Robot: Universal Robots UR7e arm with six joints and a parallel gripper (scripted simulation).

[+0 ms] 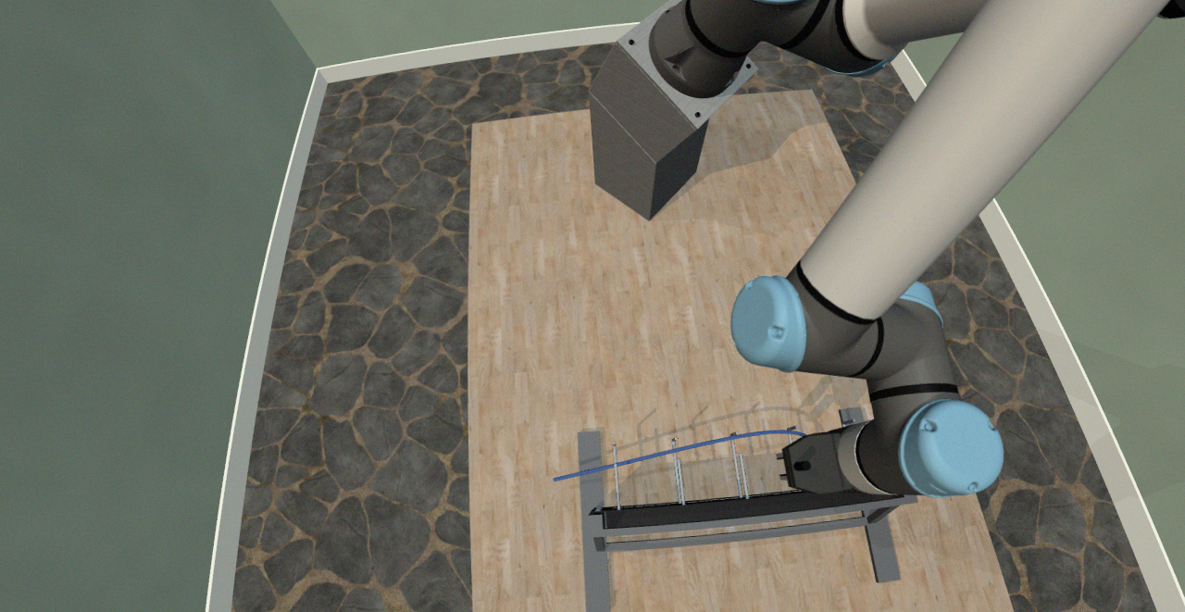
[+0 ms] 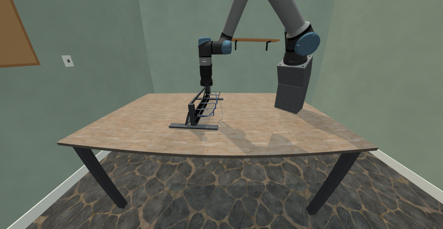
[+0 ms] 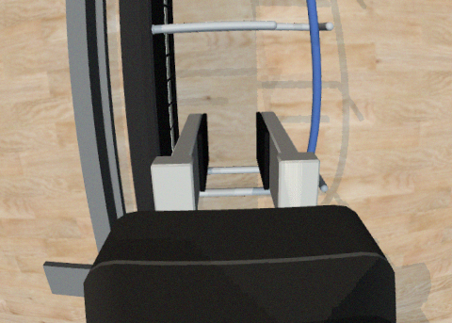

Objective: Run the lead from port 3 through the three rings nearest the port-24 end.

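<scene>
"Over the rack [image 1: 733,518] [image 2: 191,114] [image 3: 77,78], what does your gripper [image 1: 781,468] [image 2: 207,89] [image 3: 232,136] have hold of?"

"Nothing. My fingers stand partway apart, with no lead between them; beyond the gap I can see pale bars of a ring."

"Where is the lead [image 1: 704,444] [image 2: 215,103] [image 3: 316,88], then?"

"In my wrist view it curves past at two o'clock, outside my fingers, and slips out of sight behind the finger on that side. The panel [image 1: 704,511] [image 3: 137,78] runs up toward eleven."

"And from above?"

"From there the free end points to nine o'clock, beyond the rack's foot [image 1: 592,583] [image 2: 193,126] and above the table [image 1: 538,277] [image 2: 263,116] [image 3: 400,125]. The other visible part goes under me (I do make a poor window)."

"Is it through the rings [image 1: 740,463] [image 2: 206,109] [image 3: 212,27]?"

"It crosses them near their front tips. Whether it sits inside any, I cannot tell."

"Is the rack upright?"

"Yes, on both feet, with my base [image 1: 633,115] [image 2: 291,88] off at eleven o'clock in the top view."
</scene>
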